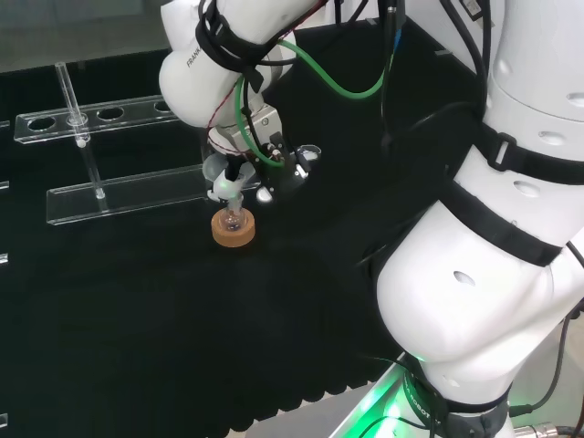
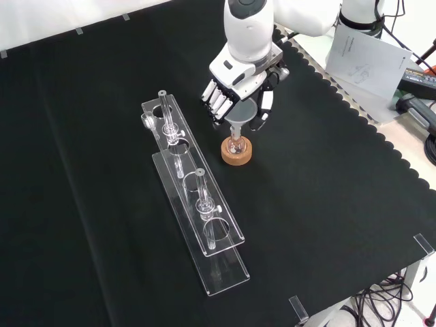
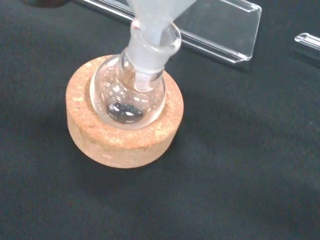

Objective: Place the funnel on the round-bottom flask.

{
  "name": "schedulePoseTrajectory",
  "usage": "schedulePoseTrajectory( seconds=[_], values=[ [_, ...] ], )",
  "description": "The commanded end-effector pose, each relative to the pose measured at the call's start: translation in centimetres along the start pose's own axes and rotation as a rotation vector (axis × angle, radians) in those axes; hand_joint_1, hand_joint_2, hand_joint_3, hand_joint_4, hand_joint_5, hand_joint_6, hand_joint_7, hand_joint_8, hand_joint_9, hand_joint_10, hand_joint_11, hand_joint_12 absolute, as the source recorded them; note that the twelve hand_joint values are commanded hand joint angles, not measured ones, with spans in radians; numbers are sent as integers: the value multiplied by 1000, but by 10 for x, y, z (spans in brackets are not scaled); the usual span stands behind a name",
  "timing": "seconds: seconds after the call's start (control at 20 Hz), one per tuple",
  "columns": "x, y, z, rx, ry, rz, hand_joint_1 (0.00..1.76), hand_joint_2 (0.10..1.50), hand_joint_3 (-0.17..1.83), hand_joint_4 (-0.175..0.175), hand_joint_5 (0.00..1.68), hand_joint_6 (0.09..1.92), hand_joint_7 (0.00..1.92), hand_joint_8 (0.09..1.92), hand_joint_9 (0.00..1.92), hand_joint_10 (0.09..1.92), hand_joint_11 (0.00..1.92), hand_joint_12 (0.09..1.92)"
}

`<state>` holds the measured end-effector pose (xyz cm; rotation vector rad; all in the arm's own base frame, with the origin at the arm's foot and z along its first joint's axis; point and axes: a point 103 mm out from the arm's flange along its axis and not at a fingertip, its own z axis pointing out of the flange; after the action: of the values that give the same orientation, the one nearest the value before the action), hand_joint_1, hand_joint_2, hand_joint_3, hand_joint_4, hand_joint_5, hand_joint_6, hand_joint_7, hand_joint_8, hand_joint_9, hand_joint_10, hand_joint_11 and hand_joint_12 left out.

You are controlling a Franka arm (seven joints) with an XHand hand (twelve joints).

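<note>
A small clear round-bottom flask sits upright in a cork ring on the black cloth. The frosted funnel stands in the flask's neck, its stem reaching down into the bulb. In the front view the funnel rises above the flask and cork ring. The hand comes down from above, fingers on one side of the funnel's cup and thumb on the other, curled round it. The head view shows the funnel over the flask, with the hand just above it.
One long clear plastic rack with glass tubes lies left of the flask in the front view, and the rack stands close behind it in the head view. A sheet of paper lies beyond the cloth's scalloped edge.
</note>
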<state>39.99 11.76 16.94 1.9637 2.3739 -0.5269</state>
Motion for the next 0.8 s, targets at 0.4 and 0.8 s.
schedulePoseTrajectory(
  seconds=[0.4, 0.8],
  values=[
    [6, 1, -3, 3, -14, -3, 659, 792, 514, -86, 560, 760, 542, 885, 800, 690, 566, 1265],
    [6, 2, -3, 4, -11, -5, 658, 791, 515, -86, 556, 758, 537, 883, 796, 689, 561, 1267]
  ],
)
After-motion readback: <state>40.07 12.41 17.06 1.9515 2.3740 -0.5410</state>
